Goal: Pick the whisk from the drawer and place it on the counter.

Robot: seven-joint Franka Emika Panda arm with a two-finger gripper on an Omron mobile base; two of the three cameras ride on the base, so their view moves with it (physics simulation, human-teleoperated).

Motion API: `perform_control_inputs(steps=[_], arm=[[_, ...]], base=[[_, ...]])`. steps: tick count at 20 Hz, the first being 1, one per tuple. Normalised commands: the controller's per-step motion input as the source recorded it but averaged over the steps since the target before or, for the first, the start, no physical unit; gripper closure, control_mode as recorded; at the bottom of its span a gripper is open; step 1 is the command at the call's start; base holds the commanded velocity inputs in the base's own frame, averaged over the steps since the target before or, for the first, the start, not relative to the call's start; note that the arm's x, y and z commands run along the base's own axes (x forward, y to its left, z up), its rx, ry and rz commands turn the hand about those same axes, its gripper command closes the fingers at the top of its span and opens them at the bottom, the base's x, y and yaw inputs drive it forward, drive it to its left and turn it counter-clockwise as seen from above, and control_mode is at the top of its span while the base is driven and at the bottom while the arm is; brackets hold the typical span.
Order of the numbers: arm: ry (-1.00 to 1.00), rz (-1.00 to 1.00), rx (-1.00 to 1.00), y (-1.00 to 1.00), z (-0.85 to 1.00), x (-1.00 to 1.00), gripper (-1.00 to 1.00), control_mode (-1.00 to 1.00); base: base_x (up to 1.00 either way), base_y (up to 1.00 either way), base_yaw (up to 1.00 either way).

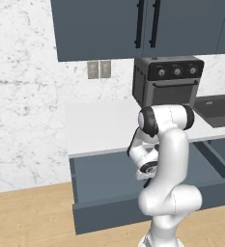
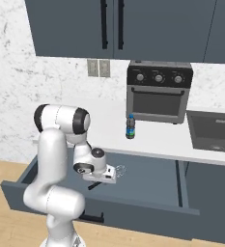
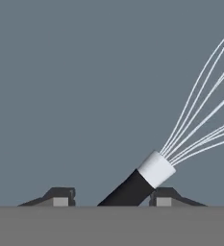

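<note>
The whisk (image 3: 149, 174) lies on the floor of the open slate-blue drawer (image 2: 147, 185). Its dark handle and white collar rise between my two fingertips, and the silvery wires fan up to the right. My gripper (image 3: 112, 197) straddles the handle. The right finger (image 3: 164, 196) is close against it and the left finger (image 3: 60, 196) stands a little apart, so the jaws are open around it. In the right base view my gripper (image 2: 105, 176) is low inside the drawer, with the whisk's wire head (image 2: 120, 169) poking out beside it. The white counter (image 2: 109, 124) runs just behind the drawer.
A small blue bottle (image 2: 130, 127) stands on the counter near its front edge. Behind it is a dark toaster oven (image 2: 158, 91), with a sink (image 2: 213, 130) to the right. Blue upper cabinets (image 1: 133, 24) hang overhead. The drawer's front wall (image 1: 109, 214) rises below my arm.
</note>
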Motion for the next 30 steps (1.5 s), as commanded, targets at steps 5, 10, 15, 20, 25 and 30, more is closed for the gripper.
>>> perform_control_inputs(steps=[5,10,15,20,25,30], arm=[[0.0,-0.11,0.02,-0.1,0.11,-0.42,1.0,-1.0],[0.0,-0.21,0.05,0.04,0.53,0.19,1.0,-1.0],[0.0,-0.34,0.02,0.0,0.8,0.17,1.0,-1.0],[0.05,-0.3,0.02,-0.04,1.0,0.1,1.0,-1.0],[0.07,-0.13,0.02,-0.1,1.0,0.28,1.0,-1.0],[0.07,-0.02,0.01,-0.27,1.0,0.59,1.0,-1.0]], base=[[0.0,0.0,0.0],[0.0,0.0,0.0],[0.0,0.0,0.0],[0.0,0.0,0.0],[0.0,0.0,0.0],[0.0,0.0,0.0]])
